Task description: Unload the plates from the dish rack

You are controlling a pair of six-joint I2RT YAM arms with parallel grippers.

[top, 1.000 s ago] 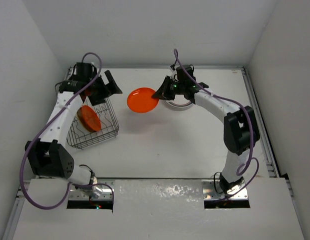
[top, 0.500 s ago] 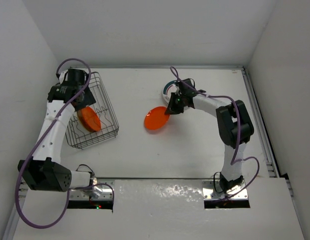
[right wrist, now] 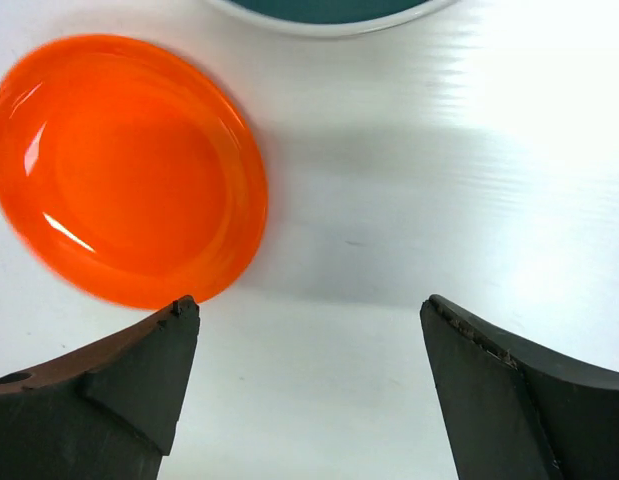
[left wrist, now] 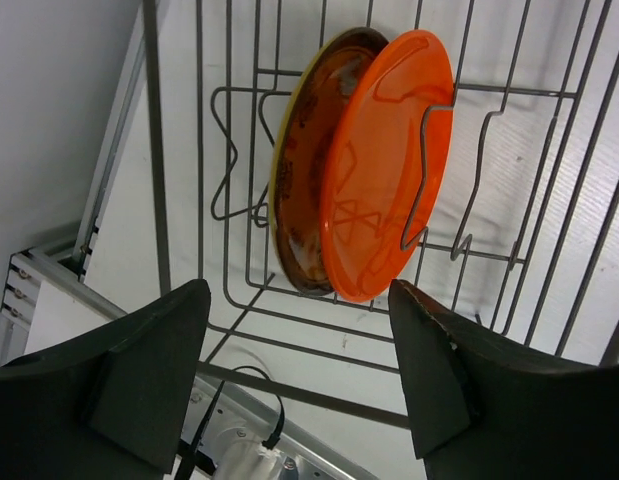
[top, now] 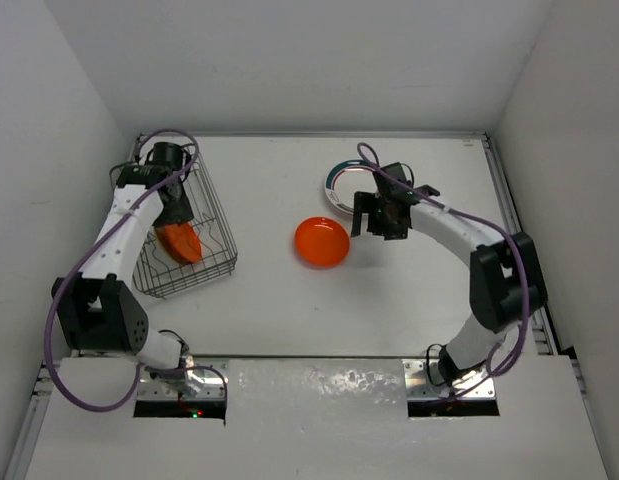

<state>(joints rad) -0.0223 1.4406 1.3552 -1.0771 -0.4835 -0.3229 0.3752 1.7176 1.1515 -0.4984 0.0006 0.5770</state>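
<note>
The dish rack [top: 225, 262] stands at the left of the table. Two plates stand on edge in it: a plain orange one [left wrist: 389, 160] and, just behind it, an orange-rimmed one with a patterned centre [left wrist: 301, 170]. My left gripper [left wrist: 299, 340] hovers above the rack, open, its fingertips either side of the plates' near edges without touching them. Another orange plate [top: 322, 241] lies flat mid-table. My right gripper [top: 379, 215] hovers just to its right, open and holding nothing, its left fingertip [right wrist: 174, 325] near the plate's rim. A white plate with a teal ring [top: 341, 185] lies behind.
The rack's wire dividers [left wrist: 429, 170] cross in front of the orange plate. White walls close in the table at the left, back and right. Purple cables loop off both arms.
My right gripper lowered the orange plate to the table, let go of it and opened. My left gripper came down toward the rack over the standing plates, and its jaws narrowed somewhat.
</note>
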